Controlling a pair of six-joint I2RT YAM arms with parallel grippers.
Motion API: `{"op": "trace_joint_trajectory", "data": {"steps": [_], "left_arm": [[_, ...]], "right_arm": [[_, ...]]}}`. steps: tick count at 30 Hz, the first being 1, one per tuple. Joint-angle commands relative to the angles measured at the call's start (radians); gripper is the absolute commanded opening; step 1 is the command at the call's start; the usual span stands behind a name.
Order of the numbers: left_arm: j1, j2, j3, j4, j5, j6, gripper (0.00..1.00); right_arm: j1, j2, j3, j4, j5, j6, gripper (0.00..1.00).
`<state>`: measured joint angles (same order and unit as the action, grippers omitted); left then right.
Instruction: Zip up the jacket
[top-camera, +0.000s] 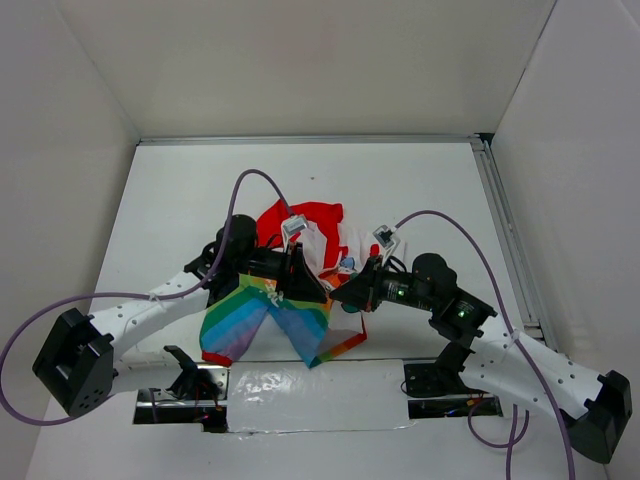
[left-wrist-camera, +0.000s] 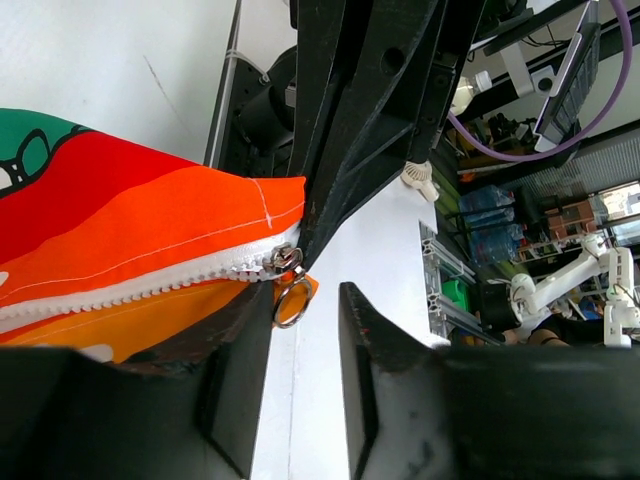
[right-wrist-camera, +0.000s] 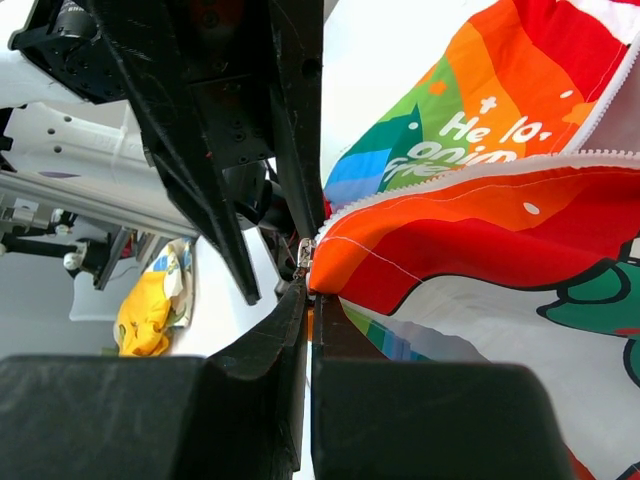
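Left wrist view: the left claw (left-wrist-camera: 303, 305) stands open, a small metal ring pull (left-wrist-camera: 290, 301) between its fingers, on the jacket (left-wrist-camera: 130, 240), which lies mid-way across the bench (top-camera: 170, 200), toward its near edge. The right claw (right-wrist-camera: 308, 285) is clamped on the thin, smooth hem (right-wrist-camera: 345, 262). Risk: an off-centre close could knock the ring aside, or loose fabric could jam the fine white teeth (left-wrist-camera: 150, 292).

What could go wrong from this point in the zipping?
1. The pull ring hangs by one finger of the open left gripper, not centred: closing may miss it or pinch the jacket.
2. The right gripper clamps only the fabric's corner beside the slider; a pull could slip it free.
3. Both grippers crowd together and may collide.
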<state>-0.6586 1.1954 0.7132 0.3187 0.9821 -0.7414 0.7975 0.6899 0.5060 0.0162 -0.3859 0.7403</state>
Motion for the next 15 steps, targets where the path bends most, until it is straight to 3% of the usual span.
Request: {"op": "trace_joint_trajectory", "data": {"steps": [1,4,15], "left_arm": [[0.001,-0.007,-0.006,0.088,0.037,-0.013,0.42],[0.001,0.000,-0.003,0.089,0.041,-0.015,0.38],[-0.018,0.006,0.002,0.026,0.015,0.025,0.45]], "right_arm": [[-0.007,-0.007,0.026,0.060,0.007,-0.001,0.00],[-0.006,-0.006,0.028,0.062,0.009,-0.001,0.00],[-0.007,-0.010,0.040,0.053,0.048,0.010,0.00]]}}
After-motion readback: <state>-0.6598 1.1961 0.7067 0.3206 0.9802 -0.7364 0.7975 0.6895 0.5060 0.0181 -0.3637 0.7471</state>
